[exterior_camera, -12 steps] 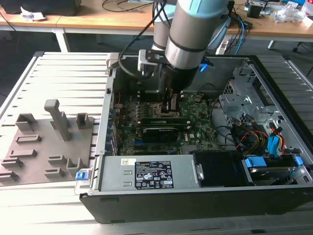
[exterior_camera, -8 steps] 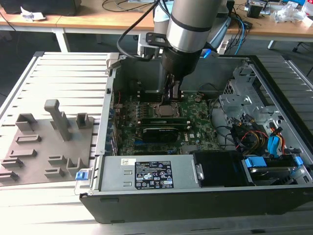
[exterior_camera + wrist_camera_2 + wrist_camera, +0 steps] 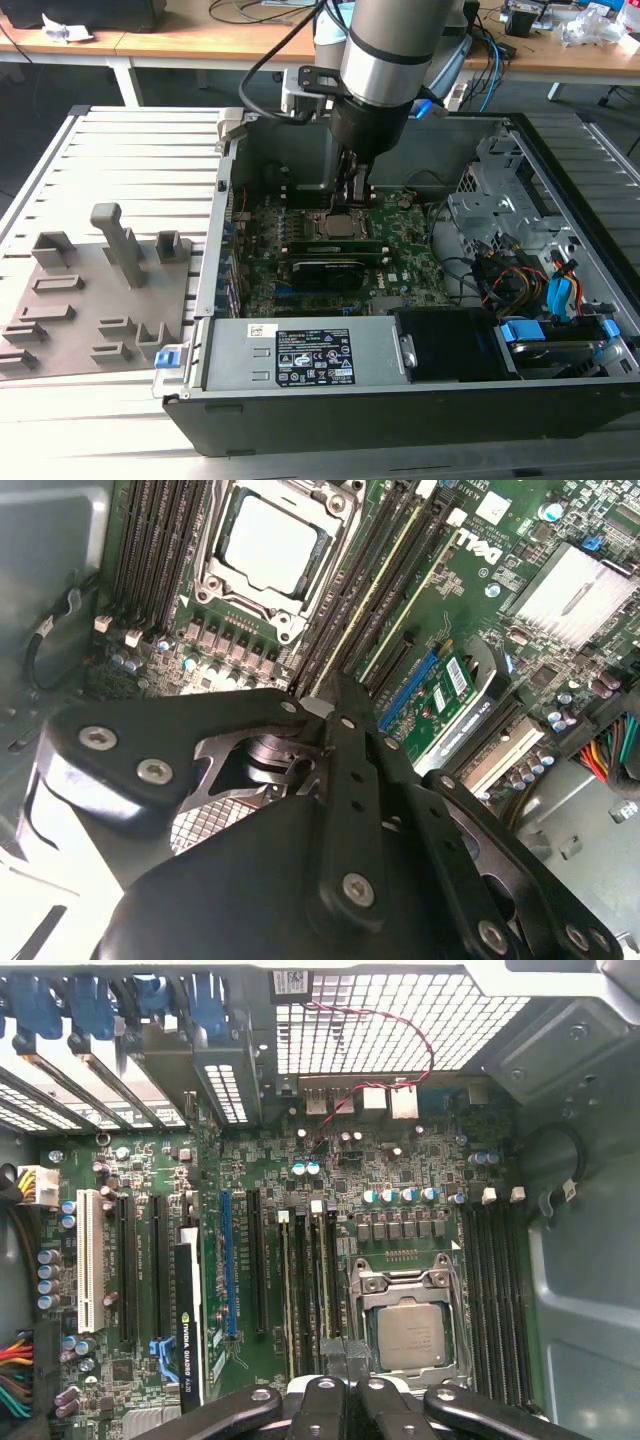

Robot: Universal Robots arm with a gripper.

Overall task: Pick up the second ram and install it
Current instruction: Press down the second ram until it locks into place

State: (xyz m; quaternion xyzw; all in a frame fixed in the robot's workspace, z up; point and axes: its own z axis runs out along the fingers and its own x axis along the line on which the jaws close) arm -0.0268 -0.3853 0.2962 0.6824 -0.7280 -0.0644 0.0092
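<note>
My gripper (image 3: 351,205) reaches down into the open computer case (image 3: 560,400), just beside the CPU socket (image 3: 345,224). The second ram (image 3: 325,1280) is a thin green stick standing on edge in the second slot from the socket (image 3: 412,1332). In both wrist views my gripper (image 3: 342,1348) is shut over one end of that stick (image 3: 370,595); the very end is hidden under the fingertips. My gripper (image 3: 330,695) hovers well above the motherboard (image 3: 470,590). Another ram stick (image 3: 286,1300) stands in a slot a little further from the socket, also visible in the second wrist view (image 3: 402,615).
A graphics card (image 3: 325,272) lies across the board toward the power supply (image 3: 310,355). Drive cages and cable bundles (image 3: 520,270) crowd the exterior view's right. A grey fixture (image 3: 100,290) with blocks sits outside the case at the exterior view's left.
</note>
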